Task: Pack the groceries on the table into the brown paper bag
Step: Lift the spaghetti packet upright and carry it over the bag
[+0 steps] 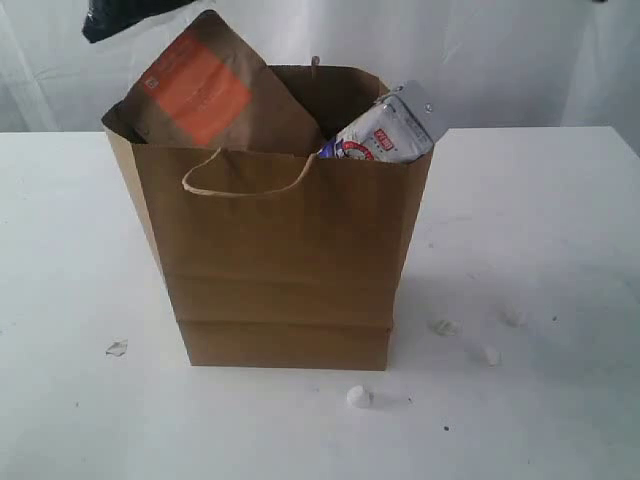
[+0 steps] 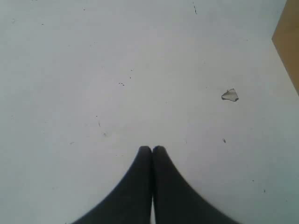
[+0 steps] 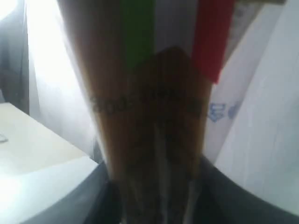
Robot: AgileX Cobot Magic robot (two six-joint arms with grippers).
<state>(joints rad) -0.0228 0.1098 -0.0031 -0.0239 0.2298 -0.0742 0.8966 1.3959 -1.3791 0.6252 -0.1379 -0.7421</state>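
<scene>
left end effector point(image 2: 152, 150): pressed closed, empty, above the counter point(image 2: 93, 70)
right end effector point(image 3: 156, 198): clamped on the long spaghetti packet point(image 3: 140, 93)
brown paper bag point(image 1: 285, 260): upright, brown pouch point(image 1: 205, 90) sticks out

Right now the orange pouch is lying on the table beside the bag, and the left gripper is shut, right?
Not quite. The pouch isn't lying on the table. It is inside the bag, sticking out of the top, as the exterior view shows. The left gripper is shut, yes.
</scene>
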